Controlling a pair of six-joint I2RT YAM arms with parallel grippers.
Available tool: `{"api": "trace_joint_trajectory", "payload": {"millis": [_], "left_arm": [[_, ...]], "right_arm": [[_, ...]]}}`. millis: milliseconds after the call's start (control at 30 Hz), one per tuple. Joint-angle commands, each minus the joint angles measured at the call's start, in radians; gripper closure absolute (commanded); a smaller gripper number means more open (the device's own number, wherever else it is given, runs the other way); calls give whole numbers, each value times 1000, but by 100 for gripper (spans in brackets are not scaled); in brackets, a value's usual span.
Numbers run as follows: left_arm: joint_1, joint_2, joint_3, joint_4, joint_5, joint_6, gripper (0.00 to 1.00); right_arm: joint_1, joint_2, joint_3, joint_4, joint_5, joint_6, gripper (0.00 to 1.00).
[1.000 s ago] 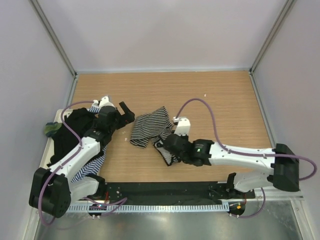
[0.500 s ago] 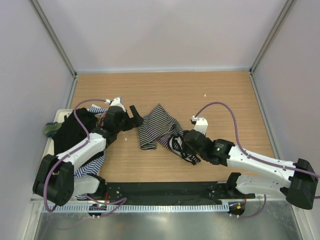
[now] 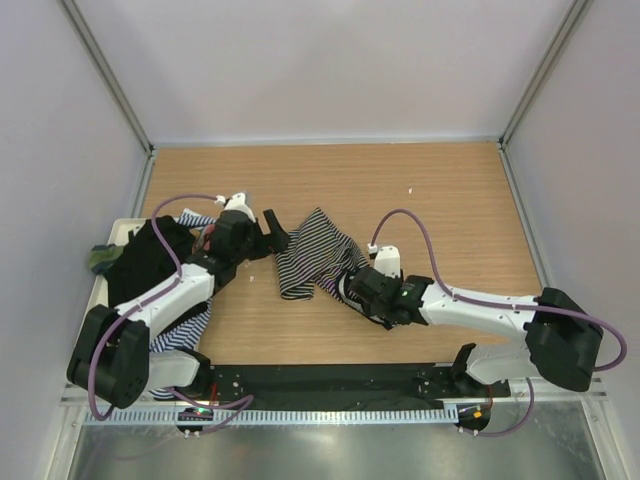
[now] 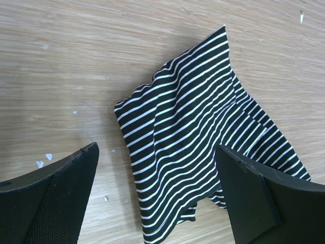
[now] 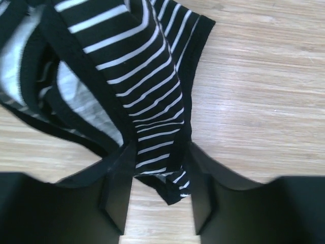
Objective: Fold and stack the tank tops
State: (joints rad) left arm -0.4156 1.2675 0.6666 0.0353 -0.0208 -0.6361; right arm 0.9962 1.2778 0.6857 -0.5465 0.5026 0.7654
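Striped tank top (image 3: 312, 252) lies slantwise. The right gripper (image 5: 160, 152) is closest, jaws apart astride its near edge, and the left gripper (image 4: 157, 148) sits wide open just beside the other end.

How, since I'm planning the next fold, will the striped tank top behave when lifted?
Likely floppy: the striped tank top lies rumpled in soft folds, so it should drape. Probably light and thin; pushing may bunch it on the wooden table.

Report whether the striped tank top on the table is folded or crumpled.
Crumpled. The striped tank top lies on the wooden table in an uneven, creased heap, its straps loosely bunched at one end.
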Motion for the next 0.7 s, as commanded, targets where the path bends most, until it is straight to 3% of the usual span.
{"api": "trace_joint_trajectory", "payload": {"millis": [0, 33, 100, 133, 200, 400, 433, 467, 500, 567, 667], "left_arm": [[-20, 7, 42, 54, 45, 36, 4], [-25, 9, 47, 55, 47, 41, 4], [-41, 18, 54, 58, 48, 52, 4], [-49, 23, 57, 58, 51, 58, 5], [-74, 38, 65, 64, 67, 79, 12], [-173, 104, 126, 57, 71, 153, 13], [-187, 118, 136, 51, 64, 160, 12], [-210, 130, 145, 38, 44, 167, 12], [-218, 138, 162, 32, 41, 174, 12], [-227, 165, 175, 25, 44, 174, 12], [-227, 185, 186, 18, 44, 173, 14]], "right_arm": [[-5, 40, 20, 13, 69, -15, 51], [-5, 46, 29, 7, 80, -18, 62], [-14, 43, 34, -4, 100, -28, 73], [-22, 28, 35, -7, 105, -35, 86], [-43, 0, 32, -19, 117, -38, 96], [-126, -173, -8, -9, 113, -44, 99], [-133, -205, -21, 2, 76, -54, 96], [-139, -216, -29, 32, 48, -75, 86], [-139, -224, -35, 48, 22, -86, 62], [-140, -218, -52, 91, -62, -113, 52], [-139, -175, -61, 131, -128, -135, 50]]}}
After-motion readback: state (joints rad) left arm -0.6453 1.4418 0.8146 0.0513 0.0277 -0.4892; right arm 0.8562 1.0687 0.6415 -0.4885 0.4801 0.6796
